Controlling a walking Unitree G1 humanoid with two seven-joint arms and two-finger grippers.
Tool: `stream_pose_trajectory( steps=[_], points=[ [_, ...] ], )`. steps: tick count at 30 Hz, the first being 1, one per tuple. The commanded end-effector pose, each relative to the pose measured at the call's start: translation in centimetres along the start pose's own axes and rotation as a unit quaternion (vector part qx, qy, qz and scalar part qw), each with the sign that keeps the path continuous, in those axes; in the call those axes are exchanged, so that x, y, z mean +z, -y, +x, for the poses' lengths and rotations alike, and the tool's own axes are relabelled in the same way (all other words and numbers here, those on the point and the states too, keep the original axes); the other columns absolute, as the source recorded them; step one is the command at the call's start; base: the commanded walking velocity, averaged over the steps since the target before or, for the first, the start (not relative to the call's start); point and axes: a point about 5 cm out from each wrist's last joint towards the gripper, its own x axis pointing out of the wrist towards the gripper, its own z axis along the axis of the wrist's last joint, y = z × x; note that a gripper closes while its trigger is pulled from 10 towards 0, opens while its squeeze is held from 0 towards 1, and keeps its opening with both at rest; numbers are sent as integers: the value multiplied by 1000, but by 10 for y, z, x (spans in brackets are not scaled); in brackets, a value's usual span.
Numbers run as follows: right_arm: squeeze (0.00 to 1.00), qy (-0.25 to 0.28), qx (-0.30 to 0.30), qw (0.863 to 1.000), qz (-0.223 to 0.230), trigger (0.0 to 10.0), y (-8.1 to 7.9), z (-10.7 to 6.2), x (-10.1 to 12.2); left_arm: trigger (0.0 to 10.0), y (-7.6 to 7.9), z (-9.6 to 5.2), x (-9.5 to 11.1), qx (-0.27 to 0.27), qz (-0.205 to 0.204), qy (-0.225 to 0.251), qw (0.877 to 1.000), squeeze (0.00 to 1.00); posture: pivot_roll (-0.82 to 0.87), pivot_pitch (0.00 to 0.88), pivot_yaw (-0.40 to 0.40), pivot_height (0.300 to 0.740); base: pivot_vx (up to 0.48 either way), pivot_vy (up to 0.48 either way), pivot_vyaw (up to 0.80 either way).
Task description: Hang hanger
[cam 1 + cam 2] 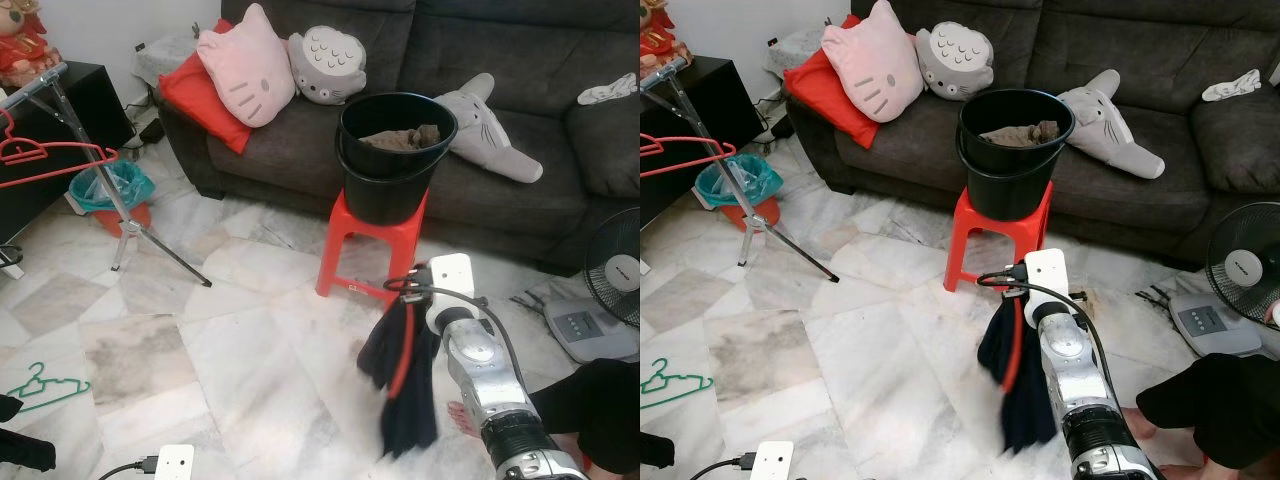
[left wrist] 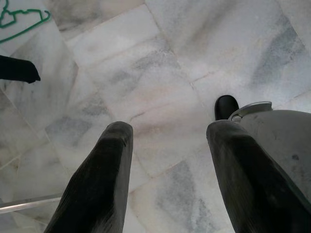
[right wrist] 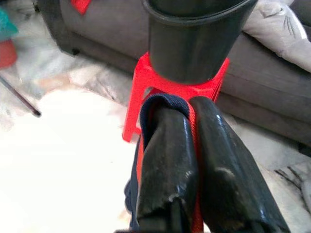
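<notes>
Hanging before the red stool [image 1: 365, 250], a red-trimmed navy garment is clamped by the right gripper [image 3: 190, 114]; the left gripper [image 2: 167, 141] is spread wide.

Legible text: none. The standing fan [image 1: 617, 262] carries a small dark mark at its grille centre, too small to read; its control panel [image 1: 579, 324] shows tiny markings, equally unreadable.

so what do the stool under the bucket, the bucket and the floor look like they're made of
Stool: looks like moulded plastic, uniform bright red with a slight sheen.
Bucket: probably plastic too, smooth black with a rolled rim.
Floor: polished stone tiles, likely marble, judging by the grey veining and reflections.
</notes>
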Motion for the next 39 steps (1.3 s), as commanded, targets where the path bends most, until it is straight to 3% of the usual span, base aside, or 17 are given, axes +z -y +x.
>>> stream_pose_trajectory(
  steps=[1, 5, 11, 20, 23, 27, 29, 35, 39],
  points=[
    [0, 17, 20, 999, -23, 10000, -3, 4, 10, 10000, -2, -2, -8, 0, 0, -14, 1000, 0, -28, 33, 11, 740, 0, 0, 0],
    [0, 26, 32, 999, -28, 10000, -5, 4, 12, 10000, -2, -3, -8, 0, -10, -7, 1000, 0, -21, 37, 10, 740, 0, 0, 0],
    [0, 34, -27, 999, -4, 10000, 6, 4, 13, 10000, -2, -3, -7, 4, -51, 9, 999, 0, -21, 59, 11, 740, 0, 0, 0],
    [0, 20, -50, 998, 19, 10000, 7, 3, 4, 10000, -1, -4, -1, 1, -40, 38, 998, 0, -13, 65, 11, 740, 0, 0, 0],
    [0, 15, -52, 997, 54, 10000, 4, 3, -1, 10000, -13, 6, 71, 16, -51, 175, 983, 0, -3, 69, 7, 740, 0, 0, 0],
    [0, 0, -55, 996, 71, 10000, 4, 3, -9, 10000, -13, 6, 71, 18, -52, 169, 984, 0, -7, 68, 7, 740, 0, 0, 0],
    [0, -34, -74, 993, 80, 10000, 11, 0, -26, 10000, -14, 6, 63, 20, -51, 155, 986, 0, -13, 70, 8, 740, 0, 0, 0],
    [0, -83, -139, 984, 67, 10000, 37, -9, -50, 10000, -15, 5, 57, 20, -55, 153, 986, 0, -5, 76, 6, 740, 0, 0, 0],
    [0, -37, -149, 984, 89, 10000, 41, -8, -38, 10000, -18, 5, 61, 22, -57, 165, 984, 0, -3, 78, 8, 740, 0, 0, 0]
  ],
)
